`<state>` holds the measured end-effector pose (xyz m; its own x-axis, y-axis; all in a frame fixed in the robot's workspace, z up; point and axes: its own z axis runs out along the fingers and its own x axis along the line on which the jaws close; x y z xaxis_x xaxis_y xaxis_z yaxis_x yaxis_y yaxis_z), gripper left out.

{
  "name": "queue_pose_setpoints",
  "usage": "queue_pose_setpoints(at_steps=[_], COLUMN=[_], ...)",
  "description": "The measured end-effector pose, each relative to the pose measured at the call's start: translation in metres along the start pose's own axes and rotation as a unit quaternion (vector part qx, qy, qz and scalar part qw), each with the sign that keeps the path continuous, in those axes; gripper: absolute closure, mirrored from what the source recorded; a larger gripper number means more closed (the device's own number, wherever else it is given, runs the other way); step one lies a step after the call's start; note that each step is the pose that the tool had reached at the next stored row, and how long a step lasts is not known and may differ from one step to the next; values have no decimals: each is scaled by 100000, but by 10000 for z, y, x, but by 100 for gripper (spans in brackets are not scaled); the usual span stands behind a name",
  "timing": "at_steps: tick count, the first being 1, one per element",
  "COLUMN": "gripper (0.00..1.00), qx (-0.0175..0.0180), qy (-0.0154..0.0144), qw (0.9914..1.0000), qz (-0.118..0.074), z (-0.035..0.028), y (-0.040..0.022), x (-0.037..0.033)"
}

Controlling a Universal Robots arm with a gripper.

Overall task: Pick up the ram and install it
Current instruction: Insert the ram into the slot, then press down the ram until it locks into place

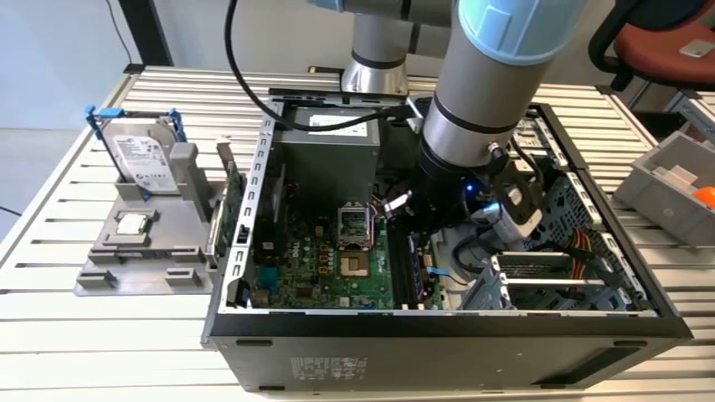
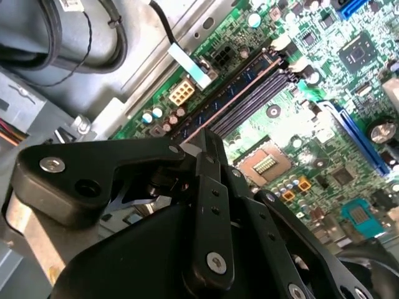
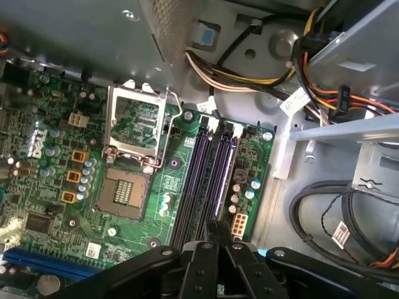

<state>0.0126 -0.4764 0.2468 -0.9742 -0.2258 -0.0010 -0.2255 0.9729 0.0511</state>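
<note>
My gripper (image 3: 215, 246) is down inside the PC case (image 1: 240, 276), right over the memory slots (image 3: 202, 180) beside the open CPU socket (image 3: 134, 159). Fingers (image 2: 212, 187) are pinched nearly together on the ram (image 3: 219, 180), which stands on edge in one slot, running along it. Can't tell if it's fully seated or if the end clips have latched.

Risks, imo: if the stick's tilted or off the slot's notch, pushing could bend it or stress the board. If my grip is off-centre, one end may seat w/o the other. Cables (image 3: 324, 212) sit near the arm and could snag.
</note>
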Motion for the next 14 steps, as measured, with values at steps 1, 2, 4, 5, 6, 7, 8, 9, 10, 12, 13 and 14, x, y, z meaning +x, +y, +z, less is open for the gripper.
queue_pose_setpoints(at_steps=[1, 2, 4, 5, 6, 7, 8, 9, 10, 12, 13, 14], gripper=[100, 100, 100, 100, 100, 100, 100, 100, 100, 100, 100, 100], qx=[-65, -106, -139, -151, -171, -196, -214, -244, -281, -356, -370, -419], qy=[4, 8, 32, 44, 50, 57, 64, 69, 74, 85, 106, 123], qw=[99999, 99997, 99991, 99987, 99983, 99979, 99975, 99968, 99962, 99944, 99928, 99909], qz=[-400, -740, -1308, -1588, -1808, -2029, -2230, -2497, -2752, -3323, -3775, -4246], z=[1, 3, 2, 3, 5, 7, 7, 8, 9, 11, 11, 10], y=[0, 0, 0, 0, 0, -1, -1, 0, 0, 0, 0, -1], x=[0, 0, 0, 0, 0, 0, 0, 0, 0, 0, 0, 0])
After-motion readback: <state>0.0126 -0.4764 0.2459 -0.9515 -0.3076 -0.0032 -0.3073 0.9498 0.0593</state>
